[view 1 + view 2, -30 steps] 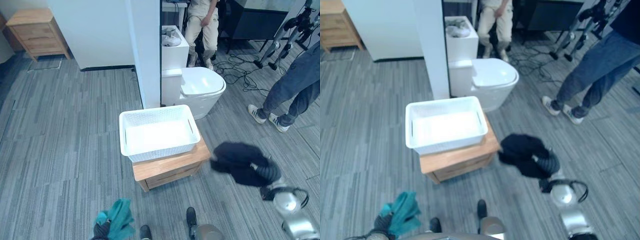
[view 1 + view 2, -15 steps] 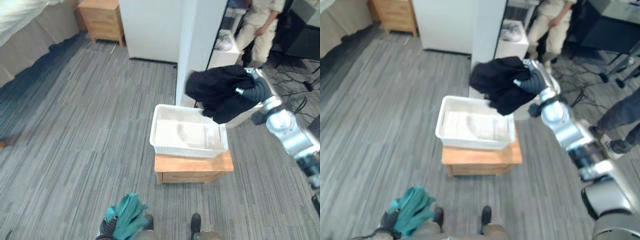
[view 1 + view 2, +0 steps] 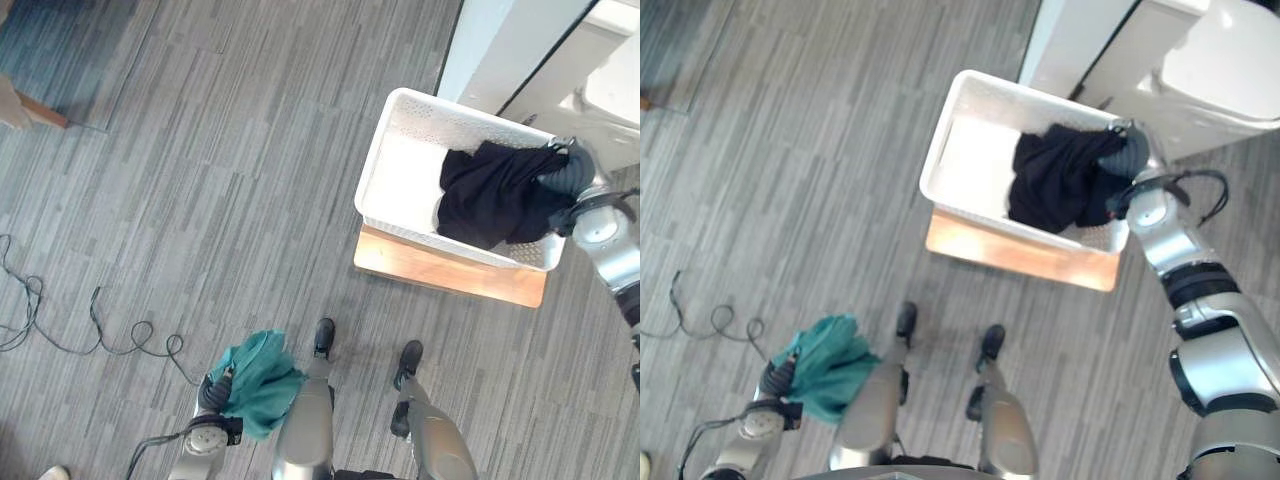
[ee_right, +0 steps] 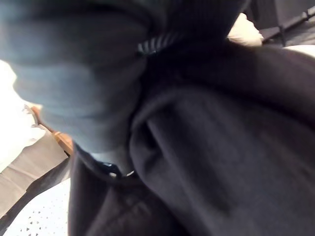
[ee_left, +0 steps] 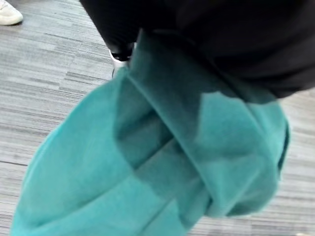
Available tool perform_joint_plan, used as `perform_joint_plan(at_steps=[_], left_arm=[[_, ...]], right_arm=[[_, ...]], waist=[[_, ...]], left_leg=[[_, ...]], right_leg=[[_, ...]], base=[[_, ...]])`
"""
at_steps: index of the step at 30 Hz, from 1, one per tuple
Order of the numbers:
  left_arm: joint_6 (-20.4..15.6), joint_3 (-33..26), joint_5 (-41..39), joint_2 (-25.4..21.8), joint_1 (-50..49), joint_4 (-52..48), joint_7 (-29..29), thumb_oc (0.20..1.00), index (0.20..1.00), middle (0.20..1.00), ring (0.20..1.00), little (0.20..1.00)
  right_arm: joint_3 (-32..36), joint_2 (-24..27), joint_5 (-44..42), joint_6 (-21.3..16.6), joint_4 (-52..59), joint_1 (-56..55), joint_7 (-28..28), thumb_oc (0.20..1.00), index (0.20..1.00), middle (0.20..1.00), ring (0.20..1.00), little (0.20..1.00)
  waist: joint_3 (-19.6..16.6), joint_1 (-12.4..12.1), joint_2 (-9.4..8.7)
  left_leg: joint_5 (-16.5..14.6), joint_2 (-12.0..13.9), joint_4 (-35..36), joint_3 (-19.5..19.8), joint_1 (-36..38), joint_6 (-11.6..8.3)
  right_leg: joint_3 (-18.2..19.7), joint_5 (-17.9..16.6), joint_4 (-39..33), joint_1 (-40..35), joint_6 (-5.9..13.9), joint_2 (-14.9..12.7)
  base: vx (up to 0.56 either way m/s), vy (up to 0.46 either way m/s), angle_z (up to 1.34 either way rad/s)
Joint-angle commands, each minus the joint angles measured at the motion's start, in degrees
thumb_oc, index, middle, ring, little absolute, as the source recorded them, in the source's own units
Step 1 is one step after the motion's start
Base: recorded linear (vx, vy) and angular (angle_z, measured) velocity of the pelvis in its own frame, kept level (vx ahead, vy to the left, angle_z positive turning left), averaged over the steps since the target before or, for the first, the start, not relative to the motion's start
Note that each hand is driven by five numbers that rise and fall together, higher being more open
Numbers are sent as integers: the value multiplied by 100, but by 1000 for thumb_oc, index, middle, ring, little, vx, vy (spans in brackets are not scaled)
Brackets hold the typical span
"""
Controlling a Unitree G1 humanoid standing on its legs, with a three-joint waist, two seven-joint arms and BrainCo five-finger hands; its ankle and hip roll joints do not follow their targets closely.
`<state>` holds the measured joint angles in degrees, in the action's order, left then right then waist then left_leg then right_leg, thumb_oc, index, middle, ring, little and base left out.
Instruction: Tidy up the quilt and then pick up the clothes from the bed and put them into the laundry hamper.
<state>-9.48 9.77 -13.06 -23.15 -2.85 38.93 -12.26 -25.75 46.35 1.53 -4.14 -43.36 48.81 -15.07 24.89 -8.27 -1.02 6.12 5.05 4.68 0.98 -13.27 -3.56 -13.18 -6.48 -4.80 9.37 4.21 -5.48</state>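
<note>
Right wrist view. The right hand's dark ribbed cover is occupying the upper corner, pressing against a bulky, folded black fabric garment that is bunching in thick creases beside it. What appears to be the perforated white plastic wall of a laundry hamper is showing at one lower corner, beside a strip of brown wooden surface.

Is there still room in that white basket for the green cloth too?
Yes. The hamper's half toward the robot's left is bare white floor, bordered by its wall and the black garment. The other half is crowded: that garment fills it, with the right hand at it. The teal cloth hangs from the left hand.
</note>
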Motion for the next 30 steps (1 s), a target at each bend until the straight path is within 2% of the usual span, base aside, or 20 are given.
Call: perform_joint_plan(at_steps=[1,2,3,5,10,12,13,14,16,18,19,20,25,26,27,30], left_arm=[[-423,140,79,-337,252,-473,-266,200,200,200,200,200],[-492,120,332,-444,336,-1019,-320,200,200,200,200,200],[-482,132,340,-459,322,-1037,-322,200,200,200,200,200],[-556,51,654,-590,403,-1658,-349,200,200,200,200,200],[-660,-339,1055,-998,366,-3062,-281,200,200,200,200,200],[-692,-594,1234,-1129,335,-3668,-344,200,200,200,200,200],[-750,-742,1368,-1181,373,-4086,-386,200,200,200,200,200],[-739,-741,1377,-1183,349,-4109,-387,200,200,200,200,200],[-732,-798,1537,-1200,469,-4362,-465,200,200,200,200,200],[-638,-752,1823,-1241,749,-4321,-618,200,200,200,200,200],[-493,-542,2040,-1239,1151,-4087,-691,200,200,200,200,200],[-498,-516,2049,-1236,1193,-4047,-705,200,200,200,200,200],[-97,216,2652,-1404,2678,-2853,-952,200,200,200,200,200],[-114,262,2654,-1400,2760,-2776,-980,200,200,200,200,200],[61,532,2919,-1574,3392,-2165,-1107,200,200,200,200,200],[269,887,3123,-1813,4304,-1255,-1391,200,200,200,200,200]], right_arm=[[-239,376,482,-124,331,306,-443,1000,1000,1000,1000,1000],[-57,376,1002,-95,941,-195,-569,1000,1000,1000,1000,1000],[-6,377,1022,-77,987,-259,-564,1000,1000,1000,1000,1000],[423,361,1487,-94,1683,-1058,-649,1000,1000,1000,1000,1000],[1783,196,2565,-41,3079,-3367,-660,1000,1000,1000,1000,1000],[2252,-37,2767,-101,3697,-4188,-542,1000,1000,1000,1000,1000],[2424,-221,2795,-220,4006,-4731,-390,1000,1000,1000,1000,1000],[2450,-228,2798,-218,4048,-4777,-373,1000,1000,1000,1000,1000],[2530,-372,2816,-285,4172,-5244,-189,1000,1000,1000,1000,1000],[2523,-547,2741,-326,4157,-5565,-51,1000,1000,1000,1000,1000],[2386,-673,2641,-307,3879,-5727,41,1000,1000,1000,1000,1000],[2391,-676,2640,-309,3869,-5720,38,1000,1000,1000,1000,1000],[2067,-681,2658,-309,3529,-5983,177,1000,1000,1000,1000,1000],[2071,-693,2655,-313,3506,-5956,168,1000,1000,1000,1000,1000],[1982,-616,2704,-319,3427,-5968,179,1000,1000,1000,1000,1000],[1797,-632,2706,-305,3226,-5918,114,1000,1000,1000,1000,1000]], waist=[[-465,-44,-111],[-522,33,-121],[-521,20,-129],[-634,174,-165],[-997,558,-280],[-1090,794,-291],[-1259,1021,-274],[-1267,998,-281],[-1361,1232,-260],[-1424,1527,-213],[-1448,1757,-169],[-1448,1736,-168],[-1433,2254,-50],[-1429,2240,-52],[-1341,2354,-2],[-1215,2475,46]], left_leg=[[182,346,32,-132,-79,-540],[144,355,32,-150,31,-531],[140,354,32,-146,44,-531],[57,348,32,-197,220,-517],[-166,356,32,-362,738,-469],[-203,384,32,-534,930,-426],[-313,419,32,-700,1095,-422],[-323,419,32,-721,1110,-421],[-381,459,32,-921,1234,-404],[-430,516,32,-1126,1330,-397],[-462,537,32,-1318,1382,-400],[-467,538,32,-1332,1380,-400],[-492,568,32,-1583,1333,-425],[-490,568,32,-1583,1313,-424],[-454,558,32,-1623,1175,-430],[-370,539,32,-1679,878,-435]], right_leg=[[136,1122,604,-226,378,-110],[127,1152,559,-355,370,-110],[122,1153,552,-374,371,-110],[149,1175,469,-587,371,-113],[309,1127,143,-1091,403,-118],[487,1041,60,-1170,444,-129],[645,1049,-9,-1218,469,-145],[664,1051,-9,-1220,472,-147],[854,1019,-20,-1201,497,-162],[1026,984,-20,-1142,533,-181],[1193,927,-20,-1058,558,-182],[1207,925,-20,-1048,559,-181],[1473,797,-20,-773,640,-183],[1474,793,-20,-753,641,-183],[1540,724,-20,-538,675,-175],[1595,608,-18,-182,729,-163]], base=[[49,-46,17],[50,-46,16],[52,-31,19],[68,-23,21],[74,-2,0],[52,52,-35],[72,59,-43],[123,52,-60],[57,47,-82],[51,83,-90],[28,63,-71],[27,45,-64],[0,15,-50],[-90,22,-25],[-109,15,-31],[-109,4,-22]])
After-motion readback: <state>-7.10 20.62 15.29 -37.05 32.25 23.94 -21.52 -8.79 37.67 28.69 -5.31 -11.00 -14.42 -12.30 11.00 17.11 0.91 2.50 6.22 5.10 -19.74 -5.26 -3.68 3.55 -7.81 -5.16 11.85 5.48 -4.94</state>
